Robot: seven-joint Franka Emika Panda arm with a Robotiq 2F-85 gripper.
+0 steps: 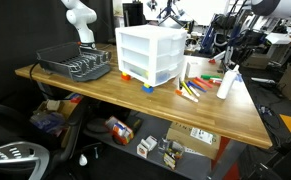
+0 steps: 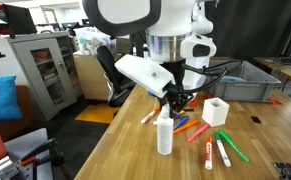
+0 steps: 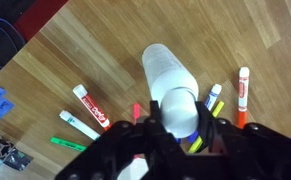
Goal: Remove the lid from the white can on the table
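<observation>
The white can (image 2: 165,138) stands upright on the wooden table (image 2: 135,155), near one edge (image 1: 228,84). My gripper (image 2: 171,104) comes down on its top. In the wrist view the fingers (image 3: 180,112) press on both sides of the round white lid (image 3: 180,105), which sits on the can's top. The can's body (image 3: 163,65) runs down away from the camera to the table. The gripper is shut on the lid. In an exterior view the gripper (image 1: 233,62) hangs just over the can.
Coloured markers (image 2: 217,145) lie on the table around the can (image 3: 85,102). A small white box (image 2: 215,110) stands behind them. A white three-drawer unit (image 1: 152,52) and a dark dish rack (image 1: 75,65) stand further along the table. The table edge is close beside the can.
</observation>
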